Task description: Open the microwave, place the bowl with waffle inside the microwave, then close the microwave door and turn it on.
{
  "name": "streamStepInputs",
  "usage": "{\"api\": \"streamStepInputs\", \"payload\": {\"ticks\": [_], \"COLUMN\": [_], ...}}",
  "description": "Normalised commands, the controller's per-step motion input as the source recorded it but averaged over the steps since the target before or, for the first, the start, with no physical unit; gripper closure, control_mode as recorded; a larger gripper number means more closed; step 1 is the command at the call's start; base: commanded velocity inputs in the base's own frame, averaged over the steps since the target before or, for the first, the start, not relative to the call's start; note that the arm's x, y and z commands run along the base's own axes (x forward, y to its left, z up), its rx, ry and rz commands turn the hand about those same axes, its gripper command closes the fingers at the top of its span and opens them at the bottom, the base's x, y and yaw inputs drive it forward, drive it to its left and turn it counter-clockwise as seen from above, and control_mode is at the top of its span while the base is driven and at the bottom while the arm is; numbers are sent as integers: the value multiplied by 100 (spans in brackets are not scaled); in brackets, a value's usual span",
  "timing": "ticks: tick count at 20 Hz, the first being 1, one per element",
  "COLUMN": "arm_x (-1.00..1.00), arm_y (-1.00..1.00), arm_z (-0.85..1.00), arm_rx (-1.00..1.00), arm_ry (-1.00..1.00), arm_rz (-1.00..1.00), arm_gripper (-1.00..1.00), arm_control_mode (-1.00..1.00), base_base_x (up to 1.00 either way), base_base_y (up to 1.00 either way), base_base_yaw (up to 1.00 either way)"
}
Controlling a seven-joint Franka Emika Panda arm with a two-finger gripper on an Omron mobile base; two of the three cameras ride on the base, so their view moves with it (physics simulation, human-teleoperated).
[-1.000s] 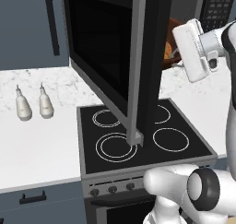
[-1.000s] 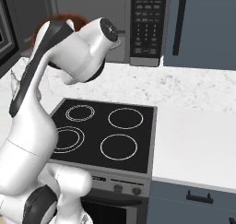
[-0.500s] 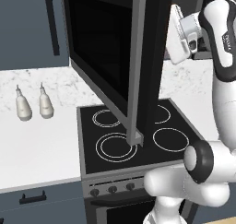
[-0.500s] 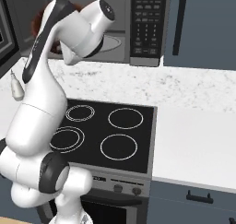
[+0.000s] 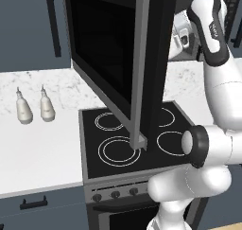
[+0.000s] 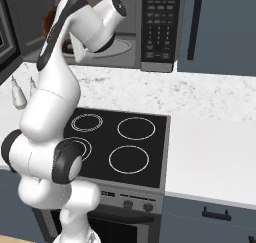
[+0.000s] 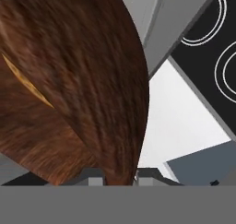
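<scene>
Reddish-brown and wood-grained, the bowl [image 7: 69,85] looms close in the hand view, its rim clamped between the nearly closed gripper [image 7: 119,174] fingers. From the right base view, the white arm reaches up to the microwave [image 6: 125,27], holding the bowl [image 6: 50,18] at its open cavity above the glass turntable [image 6: 117,48]. The microwave door [image 5: 113,58] stands swung wide over the black stovetop [image 5: 127,139]; two small bottles [image 5: 33,108] sit on the marble counter [image 5: 42,148].

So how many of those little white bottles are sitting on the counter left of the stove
2. The left bottle and the right bottle stand upright side by side on the white counter, left of the stovetop. The open microwave door hides no others behind it.
</scene>
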Motion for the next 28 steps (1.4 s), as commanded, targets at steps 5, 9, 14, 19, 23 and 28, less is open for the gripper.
{"api": "streamStepInputs", "payload": {"ticks": [5, 9, 14, 19, 23, 28], "arm_x": [36, 44, 60, 37, 6, -25], "arm_y": [1, 0, 0, 0, -10, -18], "arm_z": [-27, -18, 0, -5, -1, 0], "arm_rx": [0, 0, 0, 2, 12, 17], "arm_ry": [0, 0, 0, -3, -20, -28], "arm_rz": [4, 3, 0, 0, 0, 4], "arm_gripper": [100, 100, 100, -100, -100, -100], "arm_control_mode": [-100, -100, -100, -100, -100, -100], "base_base_x": [0, 0, 0, 0, 0, 0], "base_base_y": [0, 0, 0, 0, 0, 0], "base_base_yaw": [0, 0, 0, 0, 0, 0]}}
